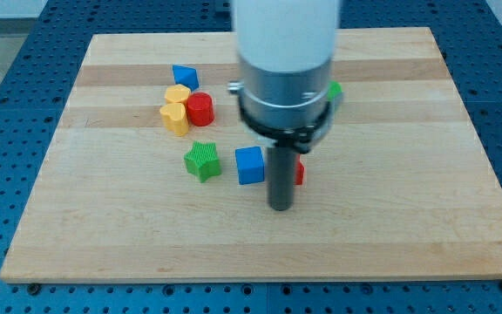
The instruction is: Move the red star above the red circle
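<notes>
The red circle (200, 110), a short cylinder, stands at the upper left of the wooden board (390, 201), touching the yellow blocks. The red star (300, 174) shows only as a red sliver at the rod's right side; the rod hides most of it. My tip (281, 208) rests on the board just below and left of that sliver, to the right of the blue cube (250, 165).
A blue triangular block (184, 76) lies above a yellow block (178, 93) and a second yellow block (174, 118). A green star (202, 160) sits left of the blue cube. A green block (334, 90) peeks out at the arm's right.
</notes>
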`<action>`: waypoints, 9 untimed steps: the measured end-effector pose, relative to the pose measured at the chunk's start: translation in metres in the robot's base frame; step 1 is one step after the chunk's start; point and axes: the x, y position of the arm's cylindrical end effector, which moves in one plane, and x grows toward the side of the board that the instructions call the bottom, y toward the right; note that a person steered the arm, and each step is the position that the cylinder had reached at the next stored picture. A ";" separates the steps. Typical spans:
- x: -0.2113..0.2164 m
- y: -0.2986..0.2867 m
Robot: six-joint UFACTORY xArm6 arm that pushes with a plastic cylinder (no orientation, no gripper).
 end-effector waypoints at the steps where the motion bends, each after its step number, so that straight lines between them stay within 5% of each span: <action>1: -0.007 0.012; 9: -0.156 -0.029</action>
